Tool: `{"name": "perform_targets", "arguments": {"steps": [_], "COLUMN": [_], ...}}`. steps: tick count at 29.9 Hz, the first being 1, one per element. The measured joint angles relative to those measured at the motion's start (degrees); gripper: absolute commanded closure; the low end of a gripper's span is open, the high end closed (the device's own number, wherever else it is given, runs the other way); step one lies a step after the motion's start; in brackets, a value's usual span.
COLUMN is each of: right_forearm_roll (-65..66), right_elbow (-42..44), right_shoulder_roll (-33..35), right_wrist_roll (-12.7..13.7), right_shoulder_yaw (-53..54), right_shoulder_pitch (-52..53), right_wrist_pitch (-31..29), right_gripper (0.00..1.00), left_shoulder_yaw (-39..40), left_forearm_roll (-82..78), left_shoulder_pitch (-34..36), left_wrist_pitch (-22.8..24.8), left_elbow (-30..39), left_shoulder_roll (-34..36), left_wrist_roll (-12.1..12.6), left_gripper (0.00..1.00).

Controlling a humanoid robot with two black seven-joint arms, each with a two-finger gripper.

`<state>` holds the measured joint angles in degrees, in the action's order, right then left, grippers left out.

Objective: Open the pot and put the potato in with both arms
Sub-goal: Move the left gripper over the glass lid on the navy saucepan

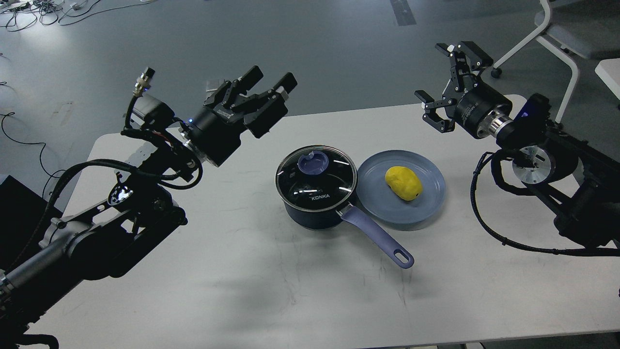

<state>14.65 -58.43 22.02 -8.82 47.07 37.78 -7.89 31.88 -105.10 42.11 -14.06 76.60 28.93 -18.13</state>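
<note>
The dark navy pot (315, 213) stands mid-table with its glass lid (316, 177) on; the lid has a lavender knob (312, 161). The pot's long lavender handle (378, 237) points to the front right. The yellow potato (403, 182) lies on a flat blue plate (378, 194) right of the pot. My left gripper (271, 89) is open and empty, raised up and left of the lid. My right gripper (445, 82) is open and empty, raised over the table's back right, beyond the plate.
The white table (290, 291) reaches to the front edge of the view. A white chair (557, 43) stands behind at the right. Cables (29, 145) lie on the grey floor at the left.
</note>
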Motion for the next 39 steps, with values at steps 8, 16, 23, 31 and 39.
{"name": "perform_targets", "arguments": {"steps": [8, 16, 23, 31, 39], "right_forearm_roll": [-0.01, 0.02, -0.04, -0.31, -0.33], "right_elbow": [0.95, 3.99, 4.02, 3.93, 3.93], "right_shoulder_roll": [0.42, -0.72, -0.19, -0.04, -0.01], "right_wrist_roll": [-0.02, -0.06, -0.03, -0.14, -0.15], "right_shoulder_yaw": [1.16, 2.32, 2.30, 3.91, 4.08], "right_shoulder_pitch": [-1.20, -1.22, -1.34, -1.64, -1.66], "right_wrist_pitch": [0.16, 0.30, 0.59, 0.68, 0.69], "right_gripper": [0.00, 0.00, 0.00, 0.00, 0.00], "left_shoulder_yaw": [-4.79, -12.83, -15.30, -15.58, -15.58], "left_forearm_roll": [-7.97, -16.18, -16.35, -16.04, -14.02], "left_shoulder_pitch": [1.47, 6.49, 7.81, 7.06, 7.07], "left_wrist_pitch": [-0.51, -0.42, -0.43, -0.95, -1.49], "left_elbow": [-2.54, -10.58, -16.96, -22.11, -22.65], "left_shoulder_roll": [-0.53, -8.67, -14.26, -16.36, -15.63], "left_wrist_roll": [-0.10, -0.05, -0.03, 0.02, -0.24], "left_gripper": [0.02, 0.02, 0.02, 0.02, 0.02]}}
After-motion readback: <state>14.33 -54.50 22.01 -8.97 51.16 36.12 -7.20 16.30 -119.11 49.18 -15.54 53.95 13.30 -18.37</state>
